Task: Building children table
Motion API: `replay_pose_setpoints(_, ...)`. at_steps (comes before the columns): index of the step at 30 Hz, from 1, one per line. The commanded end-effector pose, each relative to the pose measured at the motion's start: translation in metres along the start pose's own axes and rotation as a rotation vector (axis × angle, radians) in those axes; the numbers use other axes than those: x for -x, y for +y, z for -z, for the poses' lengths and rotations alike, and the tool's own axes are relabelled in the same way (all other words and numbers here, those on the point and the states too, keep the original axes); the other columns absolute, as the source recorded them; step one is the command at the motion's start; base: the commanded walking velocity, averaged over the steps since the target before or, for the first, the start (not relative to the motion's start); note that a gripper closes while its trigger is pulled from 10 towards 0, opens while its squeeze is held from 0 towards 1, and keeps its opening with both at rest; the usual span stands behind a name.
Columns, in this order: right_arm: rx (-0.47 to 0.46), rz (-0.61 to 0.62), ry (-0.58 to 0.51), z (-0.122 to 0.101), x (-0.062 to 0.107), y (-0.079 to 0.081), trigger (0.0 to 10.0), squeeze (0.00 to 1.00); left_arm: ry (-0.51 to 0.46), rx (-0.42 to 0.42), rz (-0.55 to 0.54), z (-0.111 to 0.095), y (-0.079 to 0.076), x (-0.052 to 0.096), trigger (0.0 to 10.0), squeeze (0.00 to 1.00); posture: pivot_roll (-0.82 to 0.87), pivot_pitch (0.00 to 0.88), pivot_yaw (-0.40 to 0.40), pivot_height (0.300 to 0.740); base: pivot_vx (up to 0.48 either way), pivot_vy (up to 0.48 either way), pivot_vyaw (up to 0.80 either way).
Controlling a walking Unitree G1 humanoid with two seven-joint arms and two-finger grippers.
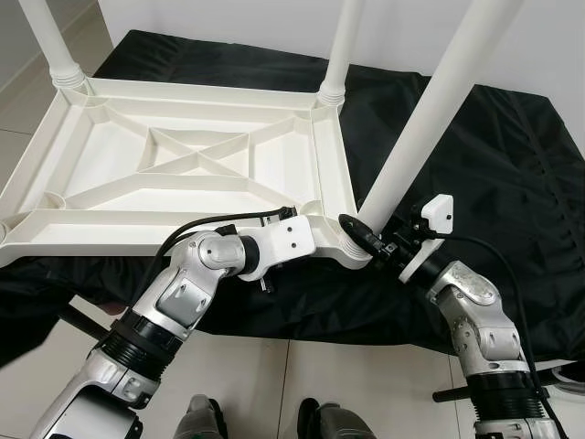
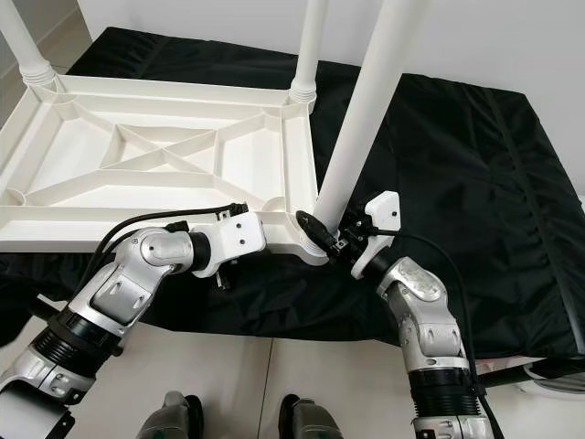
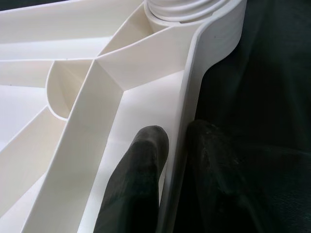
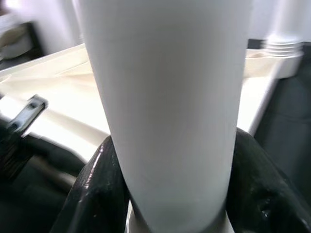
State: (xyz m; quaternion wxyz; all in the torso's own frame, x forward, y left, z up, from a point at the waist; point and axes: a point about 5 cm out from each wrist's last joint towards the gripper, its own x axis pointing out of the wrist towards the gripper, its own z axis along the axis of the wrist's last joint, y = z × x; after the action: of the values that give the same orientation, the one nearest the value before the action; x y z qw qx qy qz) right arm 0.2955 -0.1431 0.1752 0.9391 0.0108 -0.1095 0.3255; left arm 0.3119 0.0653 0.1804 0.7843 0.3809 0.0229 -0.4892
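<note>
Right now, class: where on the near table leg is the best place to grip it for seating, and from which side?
Grip the table leg low, just above its socket in the tabletop, from the robot's near right side, as the right gripper does. The round shaft suits opposing fingers, and a low hold probably steadies the tilted leg.

Upturned tabletop (image 1: 183, 160) lying on the cloth (image 1: 512, 155), toward its left side, with legs standing at the far-left corner (image 1: 50, 41), far-right corner (image 1: 343, 46) and near-right corner (image 1: 430, 110). Left gripper (image 3: 177, 145) astride the near edge rim just left of the near-right corner; right gripper (image 1: 358, 233) around that leg's foot, from the right.
</note>
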Motion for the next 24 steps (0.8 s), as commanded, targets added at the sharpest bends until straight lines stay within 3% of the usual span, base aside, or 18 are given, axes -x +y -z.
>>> replay_pose_setpoints(1, -0.044, -0.003, 0.048, 0.011, -0.006, 0.015, 0.0, 0.0, -0.049, -0.039, -0.057, -0.013, 0.004, 0.0, 10.0, 0.0, -0.02, 0.162, -0.069, 0.74, 0.0, 0.0, 0.0)
replay_pose_setpoints(7, -0.05, 0.049, 0.056, 0.013, -0.01, 0.019, 0.0, 0.0, -0.047, -0.038, -0.057, -0.013, 0.004, 0.001, 10.0, 0.0, -0.02, 0.164, -0.07, 0.74, 0.0, 0.0, 0.0)
replay_pose_setpoints(8, -0.034, 0.151, 0.067, 0.016, -0.015, 0.018, 0.0, 0.0, -0.046, -0.036, -0.058, -0.013, 0.004, 0.001, 10.0, 0.0, -0.02, 0.166, -0.072, 0.74, 0.0, 0.0, 0.0)
replay_pose_setpoints(15, -0.022, 0.261, 0.07, 0.018, -0.023, 0.019, 0.0, 0.0, -0.046, -0.035, -0.059, -0.013, 0.004, 0.0, 10.0, 0.0, -0.02, 0.168, -0.074, 0.74, 0.0, 0.0, 0.0)
replay_pose_setpoints(24, -0.019, 0.428, 0.054, 0.018, -0.044, 0.042, 0.0, 0.0, -0.049, -0.03, -0.06, -0.014, 0.003, -0.001, 10.0, 0.0, -0.02, 0.174, -0.076, 0.74, 0.0, 0.0, 0.0)
